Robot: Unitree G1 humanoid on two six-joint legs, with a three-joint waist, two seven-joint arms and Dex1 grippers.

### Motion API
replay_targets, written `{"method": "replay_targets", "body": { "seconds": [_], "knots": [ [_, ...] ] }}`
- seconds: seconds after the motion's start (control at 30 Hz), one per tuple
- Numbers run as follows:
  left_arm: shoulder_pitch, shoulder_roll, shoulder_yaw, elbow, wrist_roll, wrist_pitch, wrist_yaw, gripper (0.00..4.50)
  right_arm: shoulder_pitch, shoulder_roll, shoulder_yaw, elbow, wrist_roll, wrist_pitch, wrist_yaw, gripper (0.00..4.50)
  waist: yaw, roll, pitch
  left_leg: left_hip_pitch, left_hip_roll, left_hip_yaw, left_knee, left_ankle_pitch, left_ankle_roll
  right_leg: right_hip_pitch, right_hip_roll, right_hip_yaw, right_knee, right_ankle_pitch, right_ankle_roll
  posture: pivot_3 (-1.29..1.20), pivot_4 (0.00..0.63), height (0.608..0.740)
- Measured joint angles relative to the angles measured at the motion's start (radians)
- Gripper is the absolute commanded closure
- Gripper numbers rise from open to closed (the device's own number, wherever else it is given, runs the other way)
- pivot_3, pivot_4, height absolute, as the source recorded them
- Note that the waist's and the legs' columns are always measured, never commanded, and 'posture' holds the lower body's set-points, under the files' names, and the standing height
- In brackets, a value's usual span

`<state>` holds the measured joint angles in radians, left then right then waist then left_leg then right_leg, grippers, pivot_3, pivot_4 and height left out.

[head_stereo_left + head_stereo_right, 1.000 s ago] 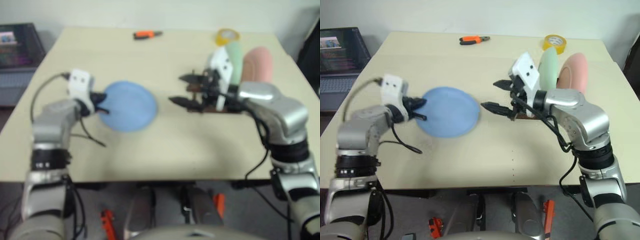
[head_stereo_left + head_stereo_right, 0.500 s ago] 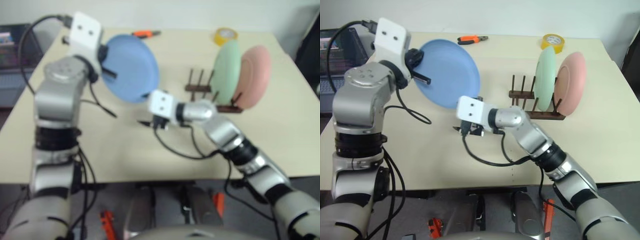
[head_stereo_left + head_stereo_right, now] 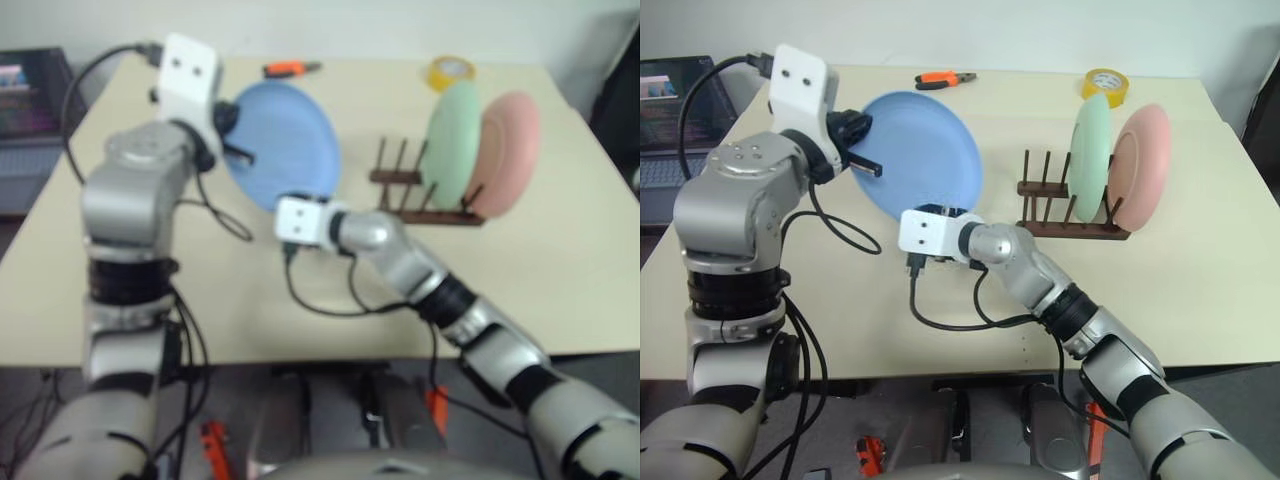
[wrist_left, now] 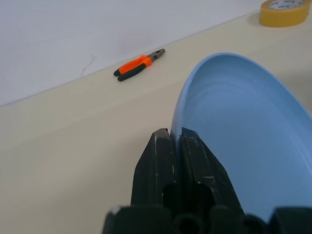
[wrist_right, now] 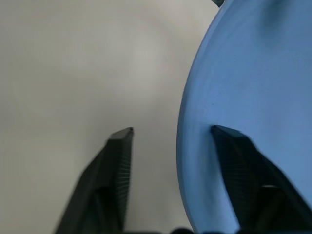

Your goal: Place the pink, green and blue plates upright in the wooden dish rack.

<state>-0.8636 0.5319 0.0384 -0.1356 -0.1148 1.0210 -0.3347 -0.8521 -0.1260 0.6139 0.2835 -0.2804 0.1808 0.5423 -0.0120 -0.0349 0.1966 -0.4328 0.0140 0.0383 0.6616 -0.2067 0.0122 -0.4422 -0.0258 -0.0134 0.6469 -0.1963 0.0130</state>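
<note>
The light blue plate (image 3: 925,150) hangs tilted almost upright above the table's left middle, and my left gripper (image 4: 176,134) is shut on its rim. My right gripper (image 5: 170,129) is open at the plate's lower edge: the rim passes between its fingers, one finger (image 5: 119,161) on the table side and the other across the plate's face. In the wooden dish rack (image 3: 1045,190) at the right, the mint green plate (image 3: 1092,160) and the pink plate (image 3: 1145,165) stand upright side by side. Several pegs on the rack's left end are free.
Orange pliers (image 3: 945,78) lie at the table's far edge, and a yellow tape roll (image 3: 1108,84) sits behind the rack. A laptop (image 3: 675,110) stands off the table's left side. Bare tabletop (image 3: 890,330) stretches in front of both arms.
My left gripper has lifted the blue plate off the table and tipped it upright. My right arm has swung left from the rack to the plate's lower rim.
</note>
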Motion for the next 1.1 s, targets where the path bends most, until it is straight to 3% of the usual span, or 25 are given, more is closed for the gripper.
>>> {"method": "replay_targets", "body": {
  "seconds": [0.17,0.43,0.53,0.83,0.97,1.1],
  "knots": [
    [0.0,0.009,-0.003,0.006,0.007,0.0,0.0,4.5,-0.002,0.018,-0.023,0.007,-0.015,-0.014,-0.012,4.46,-0.002,0.0,0.0,0.0,0.0,0.0,0.0,0.0,0.0,0.0,0.0,0.0,0.0,0.0,0.0,0.0,0.15,0.74],
    [-0.008,0.012,0.006,0.028,0.014,0.0,0.005,4.5,-0.003,0.035,-0.043,0.039,-0.032,-0.049,-0.035,4.46,-0.003,0.0,0.0,0.0,0.0,0.0,0.0,0.0,0.0,0.0,0.0,0.0,0.0,0.0,0.0,0.0,0.15,0.74],
    [-0.022,-0.001,0.023,0.028,0.006,0.004,0.013,3.79,-0.003,0.039,-0.059,0.039,-0.032,-0.059,-0.043,4.5,-0.004,0.0,0.0,0.0,0.0,0.0,0.0,0.0,0.0,0.0,0.0,0.0,0.0,0.0,0.0,0.0,0.15,0.74],
    [-0.026,-0.011,0.059,0.022,-0.034,0.022,0.018,0.54,-0.032,0.04,-0.078,0.095,-0.045,-0.11,-0.041,4.5,-0.012,0.0,0.0,0.0,0.0,0.0,0.0,0.0,0.0,0.0,-0.001,0.0,0.0,0.0,0.0,0.0,0.15,0.74],
    [-0.053,-0.013,0.143,0.006,-0.117,0.063,-0.012,0.54,-0.038,0.049,-0.078,0.138,-0.054,-0.143,-0.041,4.5,-0.016,-0.001,0.0,0.0,0.0,0.0,0.0,0.0,0.0,0.0,-0.001,0.0,0.0,0.001,-0.001,0.0,0.15,0.74],
    [-0.122,0.052,0.27,-0.099,-0.274,0.101,-0.115,0.54,-0.044,0.061,-0.078,0.173,-0.054,-0.179,-0.04,4.5,-0.019,-0.003,0.001,0.0,0.001,0.0,-0.001,0.0,-0.001,0.0,-0.001,0.0,-0.001,0.001,-0.001,0.0,0.15,0.74]
  ]
}}
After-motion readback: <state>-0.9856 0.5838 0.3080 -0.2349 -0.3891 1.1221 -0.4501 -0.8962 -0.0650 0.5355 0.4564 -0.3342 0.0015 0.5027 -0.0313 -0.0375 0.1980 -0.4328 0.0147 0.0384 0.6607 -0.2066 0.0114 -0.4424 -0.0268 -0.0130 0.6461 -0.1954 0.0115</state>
